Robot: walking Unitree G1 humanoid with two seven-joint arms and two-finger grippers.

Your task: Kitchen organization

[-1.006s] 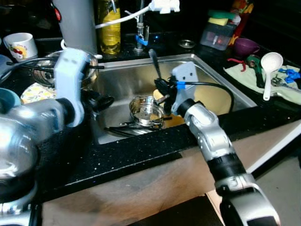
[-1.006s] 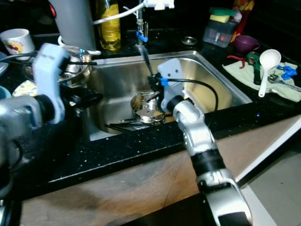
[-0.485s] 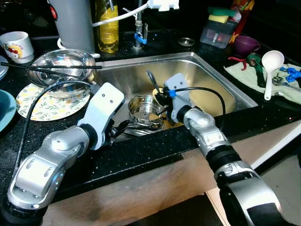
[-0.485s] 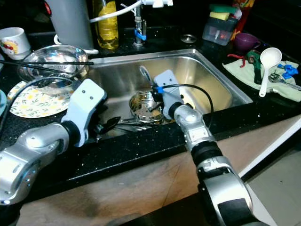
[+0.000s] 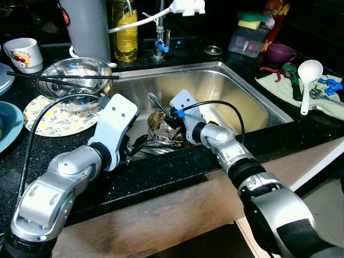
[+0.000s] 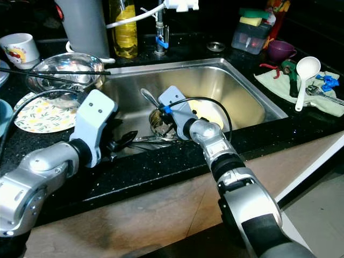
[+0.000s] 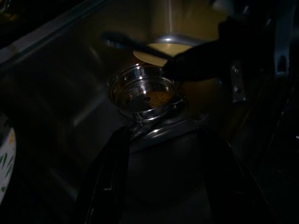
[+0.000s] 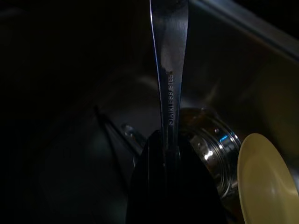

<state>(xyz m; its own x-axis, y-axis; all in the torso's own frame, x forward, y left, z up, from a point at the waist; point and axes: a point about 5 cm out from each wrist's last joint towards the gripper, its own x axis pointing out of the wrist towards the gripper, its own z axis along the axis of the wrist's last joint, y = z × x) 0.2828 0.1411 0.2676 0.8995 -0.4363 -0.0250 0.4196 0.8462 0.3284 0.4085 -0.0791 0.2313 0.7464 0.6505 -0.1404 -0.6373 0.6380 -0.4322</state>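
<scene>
A perforated steel strainer cup [image 5: 163,128] stands in the sink [image 5: 226,88], with a pale yellow plate [image 8: 264,177] lying beside it. My right gripper [image 5: 173,114] hovers just over the cup, shut on the handle of a stainless steel spoon [image 8: 168,70]. The spoon's handle end points up and to the left. My left gripper [image 5: 138,146] is open, low at the sink's front left. Its fingers [image 7: 105,182] are above and short of several pieces of cutlery [image 7: 173,128] that lie in front of the cup.
On the counter to the left, a steel bowl [image 5: 72,75] with chopsticks across it sits on a floral plate [image 5: 45,115], near a mug [image 5: 24,54]. A grey cylinder [image 5: 86,27], an oil bottle [image 5: 124,32] and the tap [image 5: 159,32] stand behind the sink. A white ladle [image 5: 309,72] lies on a cloth at right.
My left arm has come down from near the camera into the sink's front left. My right gripper has carried the spoon leftward over the cup, and the spoon now tilts left.
</scene>
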